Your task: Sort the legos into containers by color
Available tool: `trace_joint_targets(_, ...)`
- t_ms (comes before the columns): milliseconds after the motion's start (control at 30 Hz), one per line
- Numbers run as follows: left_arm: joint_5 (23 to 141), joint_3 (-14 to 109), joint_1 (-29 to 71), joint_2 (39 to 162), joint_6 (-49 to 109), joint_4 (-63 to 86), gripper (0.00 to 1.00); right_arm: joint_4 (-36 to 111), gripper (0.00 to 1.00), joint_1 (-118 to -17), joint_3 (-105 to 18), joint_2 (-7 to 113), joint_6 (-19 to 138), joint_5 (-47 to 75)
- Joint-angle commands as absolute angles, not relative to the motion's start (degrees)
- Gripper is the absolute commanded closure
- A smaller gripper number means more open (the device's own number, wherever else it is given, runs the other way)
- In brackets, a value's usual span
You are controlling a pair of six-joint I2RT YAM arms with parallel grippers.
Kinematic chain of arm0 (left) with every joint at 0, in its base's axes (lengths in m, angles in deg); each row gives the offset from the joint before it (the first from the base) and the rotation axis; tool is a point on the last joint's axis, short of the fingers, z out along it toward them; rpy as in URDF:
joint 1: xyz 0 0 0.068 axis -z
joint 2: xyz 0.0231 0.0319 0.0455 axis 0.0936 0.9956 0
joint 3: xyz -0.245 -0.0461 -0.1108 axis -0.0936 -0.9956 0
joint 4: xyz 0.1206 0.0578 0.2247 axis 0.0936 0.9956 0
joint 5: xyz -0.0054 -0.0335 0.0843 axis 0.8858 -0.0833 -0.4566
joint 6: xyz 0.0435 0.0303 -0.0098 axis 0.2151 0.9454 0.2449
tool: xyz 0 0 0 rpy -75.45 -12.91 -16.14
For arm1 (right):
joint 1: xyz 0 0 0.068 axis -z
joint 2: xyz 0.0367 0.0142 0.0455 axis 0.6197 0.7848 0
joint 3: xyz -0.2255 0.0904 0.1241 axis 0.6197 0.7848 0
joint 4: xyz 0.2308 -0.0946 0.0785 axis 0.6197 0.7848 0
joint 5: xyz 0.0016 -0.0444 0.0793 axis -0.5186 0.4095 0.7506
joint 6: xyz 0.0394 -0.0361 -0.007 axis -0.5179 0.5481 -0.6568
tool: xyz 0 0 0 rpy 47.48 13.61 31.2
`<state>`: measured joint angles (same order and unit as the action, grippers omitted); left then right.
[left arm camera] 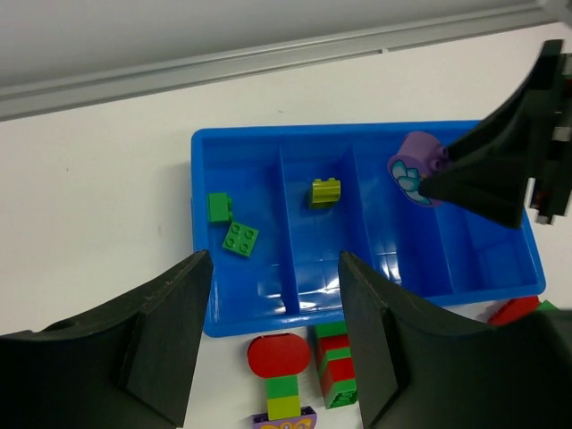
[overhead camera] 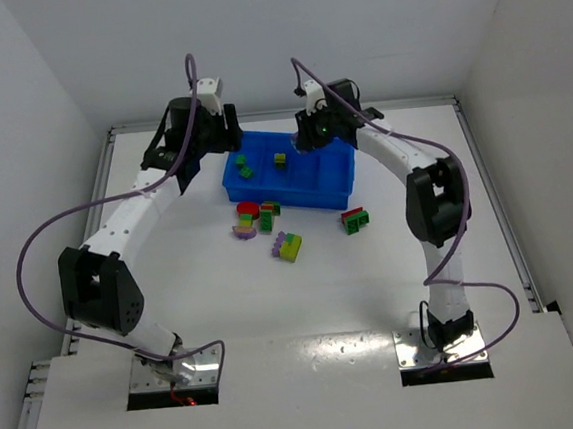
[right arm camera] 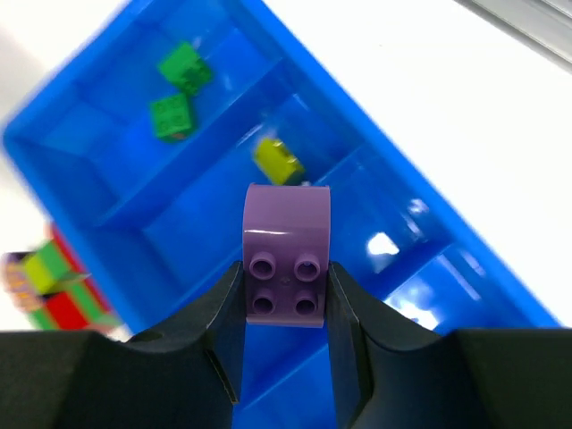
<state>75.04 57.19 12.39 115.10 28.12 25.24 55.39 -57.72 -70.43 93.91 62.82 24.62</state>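
Observation:
The blue tray (overhead camera: 232, 191) lies at the back of the table. My right gripper (overhead camera: 312, 140) is shut on a purple brick (right arm camera: 286, 255) and holds it above the tray's third compartment from the left; the brick also shows in the left wrist view (left arm camera: 416, 165). The leftmost compartment holds two green bricks (left arm camera: 240, 238). The second holds a yellow-green brick (left arm camera: 325, 191). My left gripper (left arm camera: 273, 268) is open and empty, above the tray's left edge (left arm camera: 200, 268).
On the table in front of the tray lie a red, green and purple cluster (overhead camera: 247, 221), a red-green stack (overhead camera: 267, 214), a purple and yellow-green cluster (overhead camera: 288, 245) and a red-green cluster (overhead camera: 355, 218). White walls enclose the table.

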Motion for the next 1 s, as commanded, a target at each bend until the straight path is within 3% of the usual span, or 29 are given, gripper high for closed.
trace_joint_targets(0,77.80,57.43,10.63,111.57,26.83,24.26,0.36,56.68,0.97,-57.90,-75.69,96.84,69.66,19.72)
trace_joint_targets(733,80.62,55.33,9.57,112.09,25.69,24.26,0.36,59.85,0.75,-57.90,-80.01,105.55,81.36,16.29)
trace_joint_targets(967,81.14,54.80,9.04,112.09,25.17,24.26,0.36,59.23,0.61,-58.42,-80.54,106.17,81.97,14.53)
